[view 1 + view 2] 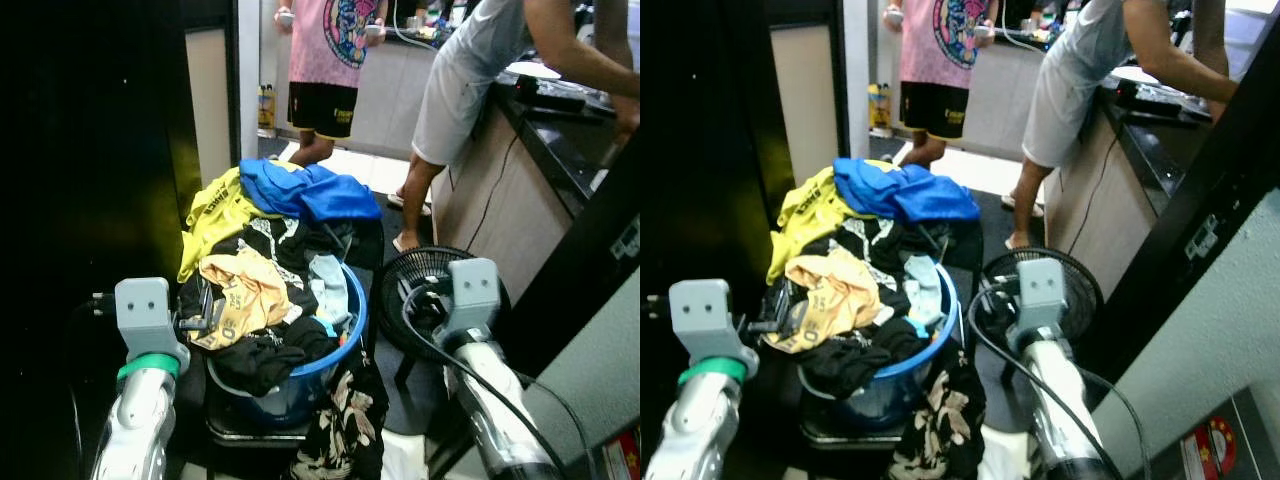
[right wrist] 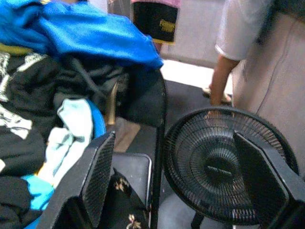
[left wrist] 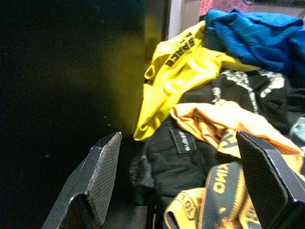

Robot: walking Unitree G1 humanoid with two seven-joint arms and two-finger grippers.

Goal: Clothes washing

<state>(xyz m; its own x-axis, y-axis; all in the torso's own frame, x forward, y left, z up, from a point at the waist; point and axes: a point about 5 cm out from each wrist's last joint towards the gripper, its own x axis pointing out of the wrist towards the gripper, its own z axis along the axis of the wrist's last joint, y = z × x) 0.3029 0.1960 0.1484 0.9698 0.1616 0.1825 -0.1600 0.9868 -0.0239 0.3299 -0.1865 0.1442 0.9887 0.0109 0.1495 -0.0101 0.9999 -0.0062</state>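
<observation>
Left eye view: one blue laundry basket (image 1: 345,345) is seen at centre, heaped with clothes. Five garments can be told apart on top: one blue garment (image 1: 310,190) at 12 o'clock of the heap, one yellow shirt (image 1: 215,215) at 10 o'clock, one orange shirt (image 1: 250,290) at centre, one pale blue cloth (image 1: 328,285) at 3 o'clock and one black garment (image 1: 270,358) at 6 o'clock. One floral cloth (image 1: 345,415) hangs below the basket's front. One black fan (image 1: 425,300) stands at 3 o'clock of the basket. Two persons are recorded at 12 to 2 o'clock: one person in a pink shirt (image 1: 330,45) and one person in grey shorts (image 1: 455,90) leaning on a dark counter (image 1: 560,135).

Right eye view: two silver arms are raised, one on each side of the basket.

Left wrist view: the left gripper (image 3: 183,179) is held over the near edge of the heap, its two fingers spread wide and holding nothing; the orange shirt and black garment lie between them.

Right wrist view: the right gripper (image 2: 188,179) is likewise spread wide and empty, the fan seen between its two fingers and one black chair (image 2: 152,105) behind the basket.
</observation>
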